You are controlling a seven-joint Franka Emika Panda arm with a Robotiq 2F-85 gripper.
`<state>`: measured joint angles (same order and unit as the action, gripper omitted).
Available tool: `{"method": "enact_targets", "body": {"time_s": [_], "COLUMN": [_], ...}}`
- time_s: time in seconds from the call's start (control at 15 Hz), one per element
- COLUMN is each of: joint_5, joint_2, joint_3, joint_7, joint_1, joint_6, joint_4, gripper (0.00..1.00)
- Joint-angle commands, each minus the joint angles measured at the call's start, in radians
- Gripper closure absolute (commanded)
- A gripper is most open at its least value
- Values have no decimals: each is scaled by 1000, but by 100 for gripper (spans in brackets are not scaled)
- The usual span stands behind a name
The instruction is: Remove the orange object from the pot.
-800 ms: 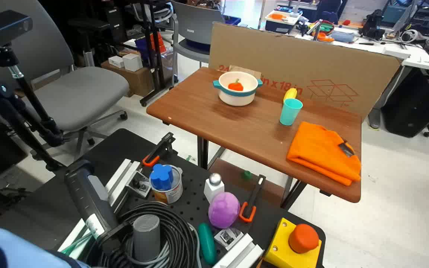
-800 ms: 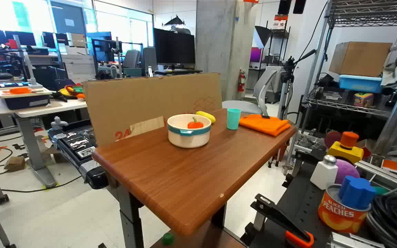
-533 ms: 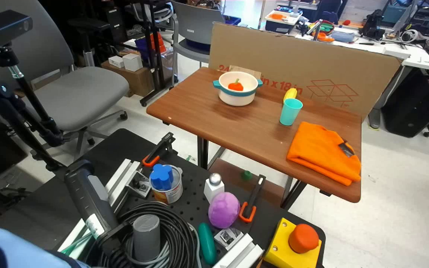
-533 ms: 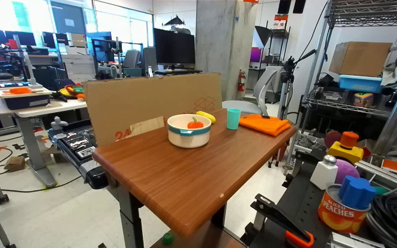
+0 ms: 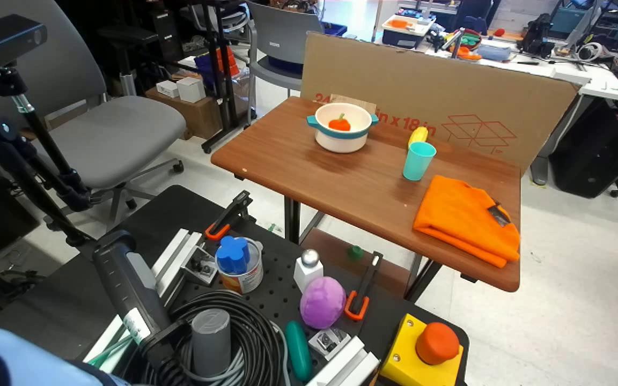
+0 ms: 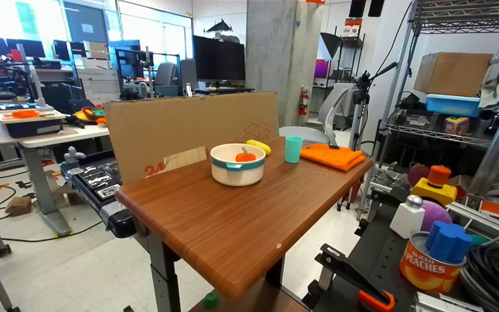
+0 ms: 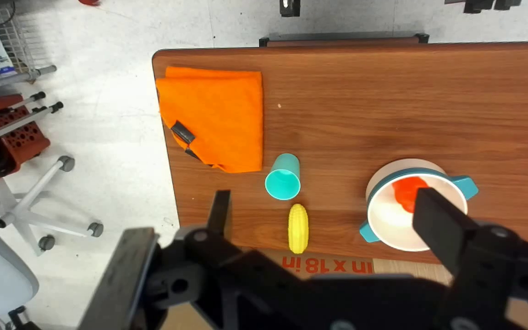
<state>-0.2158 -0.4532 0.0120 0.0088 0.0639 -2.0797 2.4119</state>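
One rounded red-orange plastic-looking lump (image 6: 245, 157) sits inside the round cream teal-banded pot (image 6: 237, 177); black two-fingered gripper (image 7: 323, 202) spread wide, holding nothing: approach step, seemingly; next, centre over lump, descend.

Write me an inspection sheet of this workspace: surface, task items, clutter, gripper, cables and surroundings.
Surface: brown wood-grain table, with a small pale spot at one edge.
Task items: green-stemmed orange toy vegetable (pepper or pumpkin, can't tell), inside the cream pot.
Clutter: upright teal cup, yellow corn cob and folded orange cloth on the table.
Gripper: open in the wrist view, holding nothing.
Cables: coiled black cable on the black worktop; another along the floor.
Surroundings: cardboard panel behind the table in both exterior views; grey office chair; sliced-peaches can.
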Motion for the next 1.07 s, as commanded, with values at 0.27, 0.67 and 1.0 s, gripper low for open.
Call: {"method": "enact_targets", "body": {"time_s": [0.27, 0.67, 1.0], "joint_5": [-2, 63, 171], "joint_2": [0, 128, 317], "joint_3": [-5, 2, 14], "joint_7": [2, 57, 96], "joint_1": [-6, -28, -64], "joint_6": [3, -35, -126], "joint_4": [-2, -76, -188], "gripper": [0, 0, 0]}}
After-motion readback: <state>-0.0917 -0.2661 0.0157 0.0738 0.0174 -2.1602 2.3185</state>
